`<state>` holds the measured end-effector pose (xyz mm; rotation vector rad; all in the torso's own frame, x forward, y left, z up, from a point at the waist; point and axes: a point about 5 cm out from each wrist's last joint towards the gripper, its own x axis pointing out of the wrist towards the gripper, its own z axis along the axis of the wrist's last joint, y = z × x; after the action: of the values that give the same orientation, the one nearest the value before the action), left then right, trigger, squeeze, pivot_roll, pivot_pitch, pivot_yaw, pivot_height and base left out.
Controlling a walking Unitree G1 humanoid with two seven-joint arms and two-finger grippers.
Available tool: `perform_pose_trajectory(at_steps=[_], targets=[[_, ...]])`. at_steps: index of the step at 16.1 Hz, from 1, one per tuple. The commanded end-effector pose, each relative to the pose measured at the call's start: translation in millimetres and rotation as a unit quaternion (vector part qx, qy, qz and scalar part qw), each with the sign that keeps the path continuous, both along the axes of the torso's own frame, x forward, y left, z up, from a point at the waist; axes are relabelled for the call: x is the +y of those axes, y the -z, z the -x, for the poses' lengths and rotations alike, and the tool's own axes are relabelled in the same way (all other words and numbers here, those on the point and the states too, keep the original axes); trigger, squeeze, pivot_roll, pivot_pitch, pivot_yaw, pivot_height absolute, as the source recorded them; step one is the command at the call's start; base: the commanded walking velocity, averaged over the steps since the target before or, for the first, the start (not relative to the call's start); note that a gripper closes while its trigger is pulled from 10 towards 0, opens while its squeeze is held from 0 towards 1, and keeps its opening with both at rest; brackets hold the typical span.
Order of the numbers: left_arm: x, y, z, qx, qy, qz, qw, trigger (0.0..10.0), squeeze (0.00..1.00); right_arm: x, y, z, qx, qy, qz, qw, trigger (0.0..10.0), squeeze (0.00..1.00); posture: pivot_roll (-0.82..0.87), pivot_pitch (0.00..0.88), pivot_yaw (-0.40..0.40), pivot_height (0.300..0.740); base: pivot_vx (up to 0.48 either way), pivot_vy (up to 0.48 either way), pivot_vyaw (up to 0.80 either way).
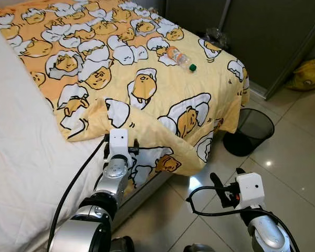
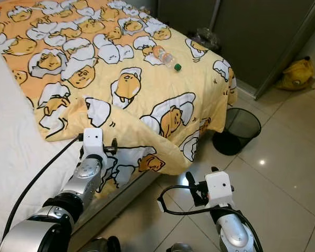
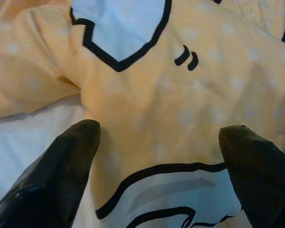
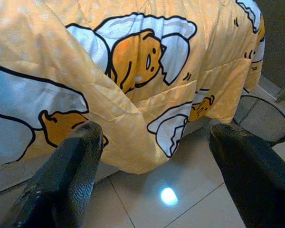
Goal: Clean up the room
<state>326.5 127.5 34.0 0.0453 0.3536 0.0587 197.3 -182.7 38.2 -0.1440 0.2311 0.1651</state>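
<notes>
Left wrist view puts our left gripper (image 3: 156, 142) right at the folded edge of the yellow blanket (image 3: 147, 95), its two black fingers (image 3: 61, 166) spread wide apart with the printed cloth between them and nothing clamped. A strip of white bedsheet (image 3: 33, 137) shows beside one finger. From the head camera we see our left arm (image 1: 113, 178) reaching forward and up to the bedside, its wrist just at the blanket's turned-back corner; the black fingers show on either side of the white wrist block.

Our right arm (image 1: 252, 205) is held low over the tiled floor (image 1: 294, 152), well apart from the bed. Its gripper (image 4: 154, 156) is also open, fingers wide, pointing toward the blanket's hanging corner and the black mesh wastebasket (image 1: 249, 131), which stands on the floor just beside the foot of the bed.

A clear plastic bottle (image 1: 179, 58) with an orange label and green cap lies on its side on the blanket near the far corner. A yellow plush toy (image 1: 307, 73) sits on the floor by the dark wardrobe (image 1: 262, 37), partly cut off at the frame edge. Something crinkled and dark behind the bed's far corner is too unclear to name.
</notes>
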Motion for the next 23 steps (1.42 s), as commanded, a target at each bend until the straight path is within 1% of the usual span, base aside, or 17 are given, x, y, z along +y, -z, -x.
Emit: perform_pose_trajectory(at_steps=[1,11,12,14,17,19,21,22,23], targets=[[0.4,1,0.7,0.002,-0.004,-0.005,1.000,10.0,0.00,0.0,0,1.4,0.006,-0.003,0.003,1.000,10.0,0.00,-0.28,0.126,0.009,0.740,0.000,0.000,0.00],[0.4,1,0.7,0.002,-0.004,-0.005,1.000,10.0,0.00,0.0,0,1.4,0.006,-0.003,0.003,1.000,10.0,0.00,-0.28,0.126,0.009,0.740,0.000,0.000,0.00],[10.8,11,12.5,0.001,-0.047,-0.023,0.999,10.0,0.00,0.6,0,12.0,0.021,-0.018,0.010,1.000,10.0,0.00,-0.27,0.182,-0.014,0.740,0.000,0.000,0.00],[23.4,23,30.0,-0.006,-0.101,-0.038,0.994,10.0,0.00,1.2,3,24.0,0.041,-0.032,0.011,0.999,10.0,0.00,-0.26,0.181,-0.015,0.740,0.000,0.000,0.00],[19.1,22,30.8,-0.014,-0.096,-0.032,0.995,10.0,0.00,1.7,3,23.5,0.043,-0.033,0.012,0.998,10.0,0.00,-0.26,0.181,-0.014,0.740,0.000,0.000,0.00],[17.0,24,33.8,-0.016,-0.099,-0.032,0.994,10.0,0.00,1.6,3,24.6,0.047,-0.033,0.012,0.998,10.0,0.00,-0.26,0.182,-0.014,0.740,0.000,0.000,0.00],[11.6,25,34.9,-0.014,-0.089,-0.015,0.996,10.0,0.00,1.8,3,26.0,0.049,-0.035,0.012,0.998,10.0,0.00,-0.27,0.187,-0.016,0.740,0.000,0.000,0.00],[6.8,25,33.3,-0.009,-0.075,-0.003,0.997,10.0,0.00,2.1,5,27.3,0.053,-0.039,0.012,0.998,10.0,0.00,-0.27,0.188,-0.017,0.740,0.000,0.000,0.00],[5.1,25,32.8,-0.008,-0.070,0.000,0.998,10.0,0.00,2.2,5,27.8,0.055,-0.041,0.012,0.998,10.0,0.00,-0.27,0.188,-0.019,0.740,0.000,0.000,0.00]])
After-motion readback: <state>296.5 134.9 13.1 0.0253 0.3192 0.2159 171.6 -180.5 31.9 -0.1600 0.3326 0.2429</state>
